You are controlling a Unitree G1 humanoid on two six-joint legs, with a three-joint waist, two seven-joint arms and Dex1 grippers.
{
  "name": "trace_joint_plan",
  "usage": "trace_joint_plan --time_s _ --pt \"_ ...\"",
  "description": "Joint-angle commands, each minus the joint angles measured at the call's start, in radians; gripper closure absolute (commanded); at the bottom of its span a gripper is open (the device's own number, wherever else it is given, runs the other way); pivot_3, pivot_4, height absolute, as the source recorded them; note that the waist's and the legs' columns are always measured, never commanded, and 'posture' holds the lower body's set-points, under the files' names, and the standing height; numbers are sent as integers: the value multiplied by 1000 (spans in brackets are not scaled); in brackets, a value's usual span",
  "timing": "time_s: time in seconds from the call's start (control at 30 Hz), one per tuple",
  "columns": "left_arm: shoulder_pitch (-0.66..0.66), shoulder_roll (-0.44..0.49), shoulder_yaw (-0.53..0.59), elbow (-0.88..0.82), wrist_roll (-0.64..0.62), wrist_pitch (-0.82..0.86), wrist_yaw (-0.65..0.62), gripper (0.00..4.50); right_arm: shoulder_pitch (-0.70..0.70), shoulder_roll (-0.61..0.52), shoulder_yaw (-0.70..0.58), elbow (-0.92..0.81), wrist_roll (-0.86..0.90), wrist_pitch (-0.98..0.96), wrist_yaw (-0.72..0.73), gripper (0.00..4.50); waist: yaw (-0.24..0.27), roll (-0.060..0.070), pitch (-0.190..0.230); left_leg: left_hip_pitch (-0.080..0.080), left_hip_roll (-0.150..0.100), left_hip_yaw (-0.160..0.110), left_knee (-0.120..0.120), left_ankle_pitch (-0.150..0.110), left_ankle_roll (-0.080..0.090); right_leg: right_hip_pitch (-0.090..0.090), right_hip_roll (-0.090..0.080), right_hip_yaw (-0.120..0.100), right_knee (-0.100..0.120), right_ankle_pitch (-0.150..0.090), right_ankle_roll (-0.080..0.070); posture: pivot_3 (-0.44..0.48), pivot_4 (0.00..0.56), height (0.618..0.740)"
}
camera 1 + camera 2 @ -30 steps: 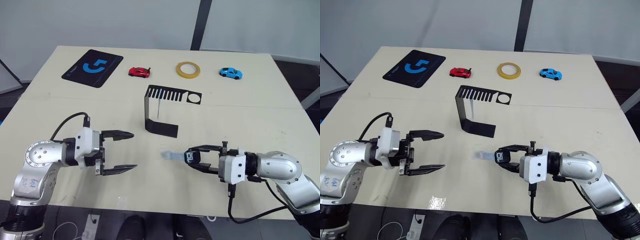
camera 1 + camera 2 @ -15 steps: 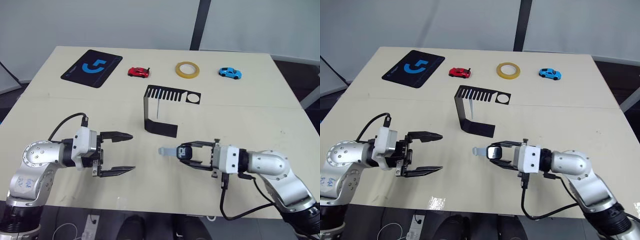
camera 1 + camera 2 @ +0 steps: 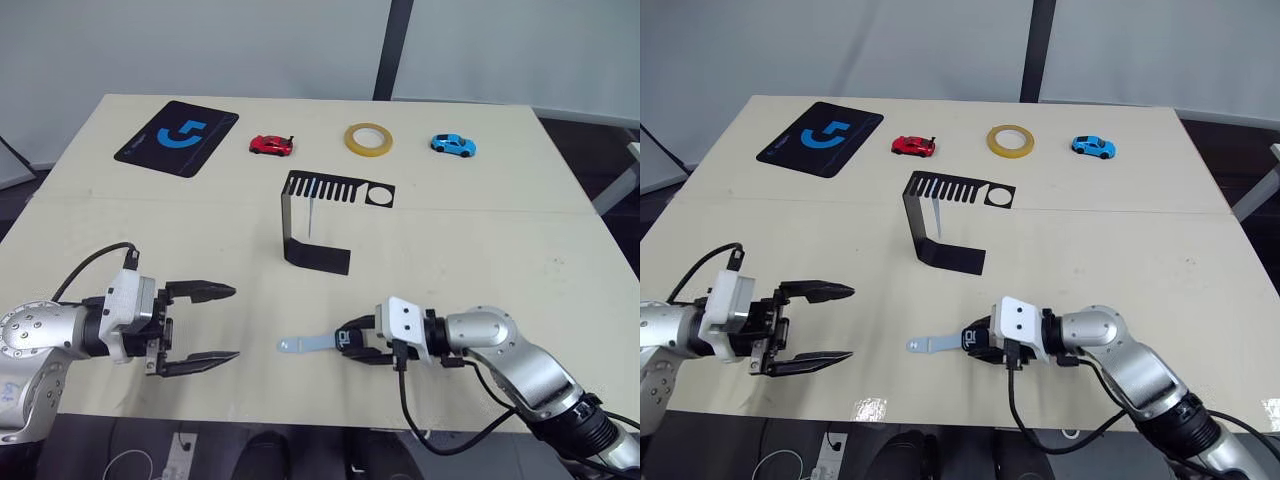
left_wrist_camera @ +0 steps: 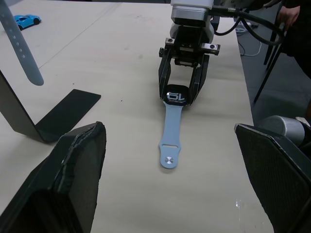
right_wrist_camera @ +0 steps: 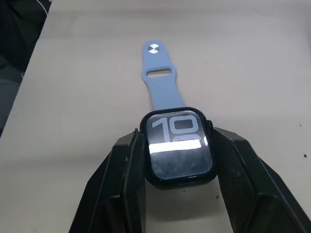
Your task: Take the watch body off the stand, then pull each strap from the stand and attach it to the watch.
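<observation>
My right gripper (image 3: pixel 352 340) is shut on the watch body (image 5: pixel 179 145), a black rounded-square case with white "10" on its face, low over the table near the front edge. One pale grey-blue strap (image 3: pixel 305 345) is fixed to the case and lies flat, pointing toward my left gripper (image 3: pixel 234 322). That gripper is open and holds nothing, a hand's width left of the strap's tip. The black stand (image 3: pixel 288 225) sits mid-table behind them. A second strap (image 4: pixel 20 46) hangs from its slotted top plate (image 3: pixel 335 187).
Along the far side of the table lie a black mat with a blue logo (image 3: pixel 177 136), a red toy car (image 3: pixel 271 145), a yellow tape roll (image 3: pixel 367 139) and a blue toy car (image 3: pixel 453 145). The table's front edge (image 3: pixel 300 412) runs just below both grippers.
My right gripper has moved left and nearer the front edge with the watch, and the strap now lies stretched out on the table. My left gripper has drawn back to the left.
</observation>
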Motion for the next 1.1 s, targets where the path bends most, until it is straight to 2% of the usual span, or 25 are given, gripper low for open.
trace_joint_plan --time_s 0.03,0.1,0.17,0.23,0.3,0.47,0.6,0.7,0.83,0.97,1.1 --pt "17 -4 8 -47 -30 5 8 0 -1 7 -27 3 13 -20 26 2848 -1 0 0 0 0 0 0 0 0 0 0 0 0 0 0 0 150 740" --pt "19 -9 1 -51 -28 5 14 0 -5 13 -27 6 31 22 38 2848 -1 0 0 0 0 0 0 0 0 0 0 0 0 0 0 0 150 740" --pt "14 -11 0 -45 -23 2 19 0 -9 8 -27 7 33 42 53 1818 -1 0 0 0 0 0 0 0 0 0 0 0 0 0 0 0 150 740" --pt "8 -11 2 -36 -14 -1 29 0 -12 7 -47 16 31 25 59 1025 -1 0 0 0 0 0 0 0 0 0 0 0 0 0 0 0 150 740" --pt "13 -9 10 -27 -8 -6 31 0 -6 -8 -110 20 63 -23 82 34 0 0 0 0 0 0 0 0 0 0 0 0 0 0 0 0 150 740" --pt "53 -8 60 10 11 -28 44 0 51 -83 -281 32 125 -84 134 34 0 0 0 0 0 0 0 0 0 0 0 0 0 0 0 0 150 740" --pt "105 -22 144 109 55 -88 80 0 139 -117 -475 137 219 -272 261 34 2 0 0 0 0 0 -1 0 0 1 0 0 -2 0 0 0 150 740" --pt "137 -46 223 199 92 -138 148 0 207 -130 -610 264 217 -410 292 34 0 0 0 1 0 1 -1 0 0 2 1 0 -2 0 0 0 150 740" --pt "177 -91 314 270 136 -178 265 0 263 -168 -763 475 174 -528 250 34 1 0 0 2 0 1 -1 0 0 2 0 0 -2 0 0 0 150 740" --pt "210 -118 331 278 113 -180 273 0 283 -169 -833 589 161 -577 189 34 0 -1 0 3 0 2 -2 0 0 2 0 0 -2 0 0 0 150 740" --pt "208 -138 296 255 104 -183 264 0 309 -139 -788 546 188 -560 219 34 -2 -1 0 4 1 3 -3 -1 -1 2 0 1 -1 0 0 0 150 740"
